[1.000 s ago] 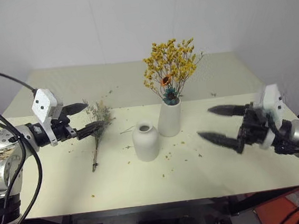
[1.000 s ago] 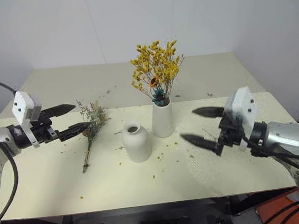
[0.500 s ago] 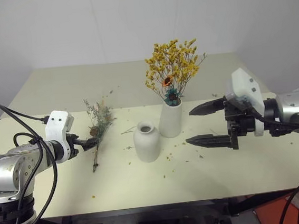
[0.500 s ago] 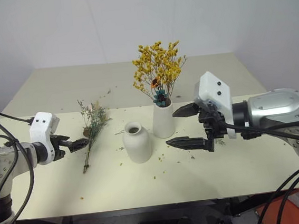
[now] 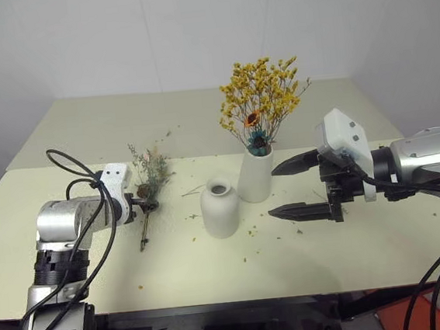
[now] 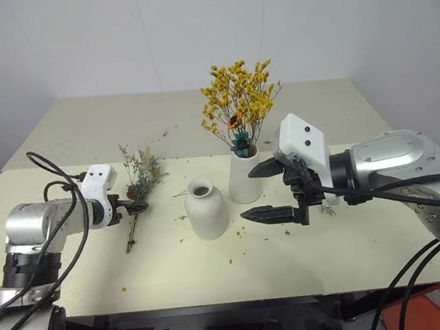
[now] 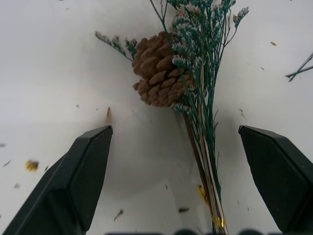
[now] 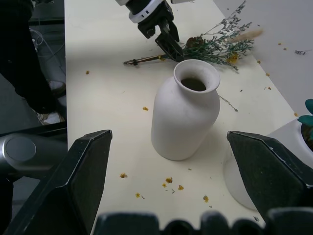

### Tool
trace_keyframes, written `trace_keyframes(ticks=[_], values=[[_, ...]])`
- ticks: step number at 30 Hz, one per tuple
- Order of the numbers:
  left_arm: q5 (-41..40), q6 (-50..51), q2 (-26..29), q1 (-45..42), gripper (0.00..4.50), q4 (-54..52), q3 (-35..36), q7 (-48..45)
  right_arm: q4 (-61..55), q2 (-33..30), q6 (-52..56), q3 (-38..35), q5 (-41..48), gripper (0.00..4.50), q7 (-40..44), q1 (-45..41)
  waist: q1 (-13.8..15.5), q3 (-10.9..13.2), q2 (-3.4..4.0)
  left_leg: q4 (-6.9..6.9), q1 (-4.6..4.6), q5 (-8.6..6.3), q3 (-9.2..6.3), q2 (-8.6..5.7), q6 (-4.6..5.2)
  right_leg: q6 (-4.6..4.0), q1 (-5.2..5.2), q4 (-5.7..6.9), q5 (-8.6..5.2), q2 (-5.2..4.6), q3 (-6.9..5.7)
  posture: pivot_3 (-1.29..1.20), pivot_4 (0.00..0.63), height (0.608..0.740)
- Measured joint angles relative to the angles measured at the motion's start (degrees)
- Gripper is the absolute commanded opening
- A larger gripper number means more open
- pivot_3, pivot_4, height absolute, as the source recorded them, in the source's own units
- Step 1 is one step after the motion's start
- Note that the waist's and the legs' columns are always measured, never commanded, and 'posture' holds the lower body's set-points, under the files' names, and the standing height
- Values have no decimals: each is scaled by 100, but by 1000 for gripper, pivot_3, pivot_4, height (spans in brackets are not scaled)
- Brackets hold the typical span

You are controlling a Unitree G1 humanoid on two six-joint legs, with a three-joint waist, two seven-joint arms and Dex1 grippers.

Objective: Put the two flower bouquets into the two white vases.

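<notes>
The yellow-orange bouquet (image 5: 261, 102) stands in the taller white vase (image 5: 255, 179). Just left of it is the shorter, narrow-necked white vase (image 5: 220, 209), with nothing in it. The grey-green bouquet (image 5: 149, 178) lies flat on the table with a pine cone (image 7: 159, 68) among its sprigs. My left gripper (image 5: 143, 207) is down at the table, open, one finger on each side of the stems (image 7: 200, 147). My right gripper (image 5: 273, 193) hovers open just right of the two vases, pointing at the short vase (image 8: 188, 117).
Yellow crumbs and bits of twig (image 5: 251, 240) are scattered on the cream table (image 5: 330, 256). A loose twig (image 5: 189, 191) lies between the grey-green bunch and the short vase. The table's back half behind the vases is bare.
My left gripper has dropped from above the table down to the grey-green bunch's stems, its wrist rolling. My right gripper has swung left toward the vases.
</notes>
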Motion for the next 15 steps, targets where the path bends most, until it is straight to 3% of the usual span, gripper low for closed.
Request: trace_keyframes(ticks=[4,15], values=[[3,-180,-47,-48,3626,204,-41,-212,-50,-21,84,-74,8,4500,-50,12,5,0,0,0,1,0,0,0,0,1,0,2,-1,-1,0,0,150,740],[115,-195,-204,-293,126,534,-145,-332,-103,-42,107,-212,-32,4500,-111,69,-2,0,0,3,-1,0,0,-1,0,15,0,3,-8,-1,0,0,150,740]])
